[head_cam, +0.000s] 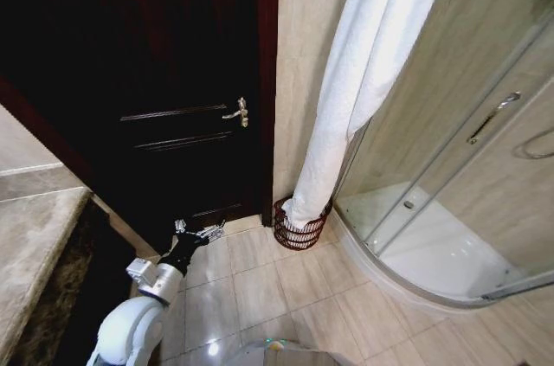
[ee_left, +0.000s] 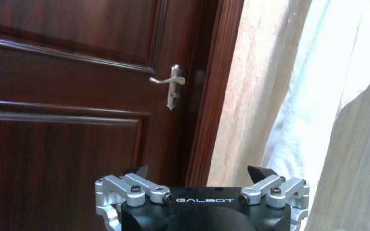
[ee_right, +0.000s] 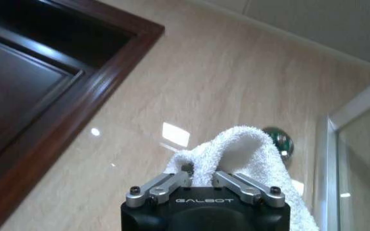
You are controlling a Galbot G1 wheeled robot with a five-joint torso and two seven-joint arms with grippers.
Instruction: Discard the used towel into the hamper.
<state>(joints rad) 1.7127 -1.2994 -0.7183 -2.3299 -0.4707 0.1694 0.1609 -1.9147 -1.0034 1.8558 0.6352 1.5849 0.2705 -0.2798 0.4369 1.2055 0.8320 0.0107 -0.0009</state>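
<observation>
Your left end effector (head_cam: pixel 201 231) sits low by the dark door (head_cam: pixel 156 80), fingers spread. Farther right, the white towel (head_cam: pixel 363 80) hangs down into the hamper (head_cam: pixel 299 229) on the floor tiles — its top pinched by your right end effector (ee_right: pixel 201 177).

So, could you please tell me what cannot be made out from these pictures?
- Head view: the hamper's inside, hidden by the towel hanging into it.
- Head view: the towel's top, cut off by the upper edge.
- Right wrist view: the right gripper pinches the towel; the fingertips are buried in cloth.
- The left gripper waits open near the door.
</observation>
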